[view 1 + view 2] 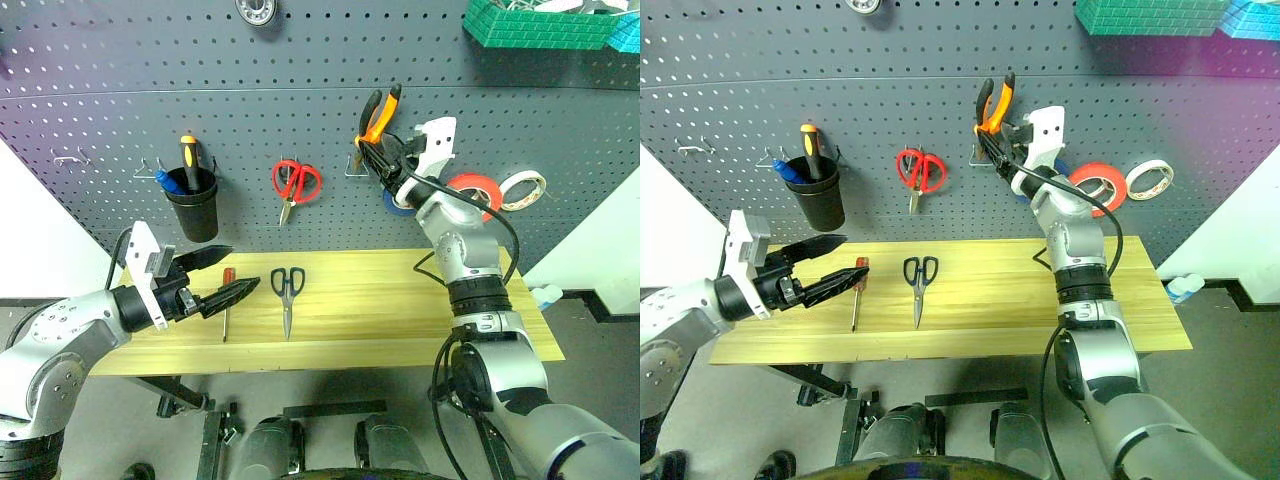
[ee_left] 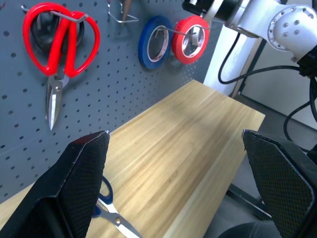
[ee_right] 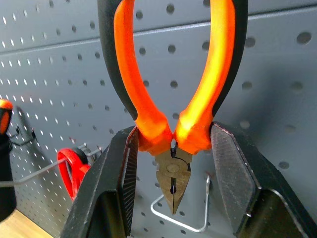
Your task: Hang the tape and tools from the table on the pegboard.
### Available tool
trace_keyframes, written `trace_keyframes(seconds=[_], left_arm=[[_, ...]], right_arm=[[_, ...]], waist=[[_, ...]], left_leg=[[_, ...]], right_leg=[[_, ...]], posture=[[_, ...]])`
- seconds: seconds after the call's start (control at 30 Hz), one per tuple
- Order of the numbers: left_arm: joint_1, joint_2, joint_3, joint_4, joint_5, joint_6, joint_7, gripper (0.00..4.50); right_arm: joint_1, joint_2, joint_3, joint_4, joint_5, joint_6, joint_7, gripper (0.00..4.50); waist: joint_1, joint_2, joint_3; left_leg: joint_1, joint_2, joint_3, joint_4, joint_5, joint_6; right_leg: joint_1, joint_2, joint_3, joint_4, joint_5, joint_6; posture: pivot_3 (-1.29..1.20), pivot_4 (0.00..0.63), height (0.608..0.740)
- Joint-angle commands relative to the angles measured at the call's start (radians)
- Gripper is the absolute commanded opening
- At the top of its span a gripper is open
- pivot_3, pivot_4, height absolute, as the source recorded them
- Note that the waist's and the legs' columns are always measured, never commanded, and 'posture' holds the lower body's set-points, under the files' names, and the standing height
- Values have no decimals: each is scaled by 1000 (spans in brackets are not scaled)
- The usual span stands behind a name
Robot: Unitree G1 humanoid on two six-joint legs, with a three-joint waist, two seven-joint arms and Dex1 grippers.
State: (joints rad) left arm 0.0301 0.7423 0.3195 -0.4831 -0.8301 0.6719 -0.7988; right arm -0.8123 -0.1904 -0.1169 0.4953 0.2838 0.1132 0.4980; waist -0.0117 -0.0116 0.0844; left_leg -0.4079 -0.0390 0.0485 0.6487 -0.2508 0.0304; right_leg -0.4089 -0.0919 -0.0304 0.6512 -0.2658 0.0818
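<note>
Pegboard (image 1: 120,110): right gripper (image 3: 171,158) grips pliers (image 3: 173,74) (handles up).

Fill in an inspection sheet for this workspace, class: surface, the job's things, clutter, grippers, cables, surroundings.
Surface: table of light wood.
Job's things: pliers held nose-down at the pegboard, above a wire hook; red tape roll on the board; black-handled scissors and red-handled screwdriver lying on the table.
Clutter: red-handled scissors, blue roll, pale roll, black cup with a yellow-and-black screwdriver, all on the board.
Grippers: right gripper shut on the pliers; left gripper open above the table's left end.
Cables: black cable along the right arm.
Surroundings: green bin on the board's upper right.
</note>
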Motion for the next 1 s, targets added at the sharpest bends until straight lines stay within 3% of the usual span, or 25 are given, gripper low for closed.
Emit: trace_keyframes(seconds=[0.03, 0.53, 0.77, 1.0], left_arm=[[-1, 19, 40, -36, -21, 1, 1, 4500], [23, 16, 44, -50, -28, 6, 14, 4500], [30, 12, 45, -57, -29, 3, 23, 4500], [29, 7, 43, -55, -28, 2, 28, 4500]], right_arm=[[-48, -9, 3, 31, -28, -74, 0, 2037], [-112, 15, 11, 287, -121, -224, -75, 2037], [-123, 11, 19, 323, -139, -241, -82, 4309], [-113, 18, -1, 299, -103, -217, -41, 4464]], waist=[[0, 0, 0], [2, 1, 1], [2, 1, 1], [2, 2, 1]], left_leg=[[0, 0, 0, 0, 0, 0], [0, 0, 0, -1, 0, 0], [0, 0, -1, -1, -1, -2], [0, 0, -1, -1, -1, -1]], right_leg=[[0, 0, 0, 0, 0, 0], [0, 0, 0, 0, 0, -1], [0, 0, 0, -1, -1, -2], [0, 0, 0, -1, -1, -2]], posture=[[114, 42, 740], [133, 49, 740], [137, 53, 740], [136, 53, 740]])
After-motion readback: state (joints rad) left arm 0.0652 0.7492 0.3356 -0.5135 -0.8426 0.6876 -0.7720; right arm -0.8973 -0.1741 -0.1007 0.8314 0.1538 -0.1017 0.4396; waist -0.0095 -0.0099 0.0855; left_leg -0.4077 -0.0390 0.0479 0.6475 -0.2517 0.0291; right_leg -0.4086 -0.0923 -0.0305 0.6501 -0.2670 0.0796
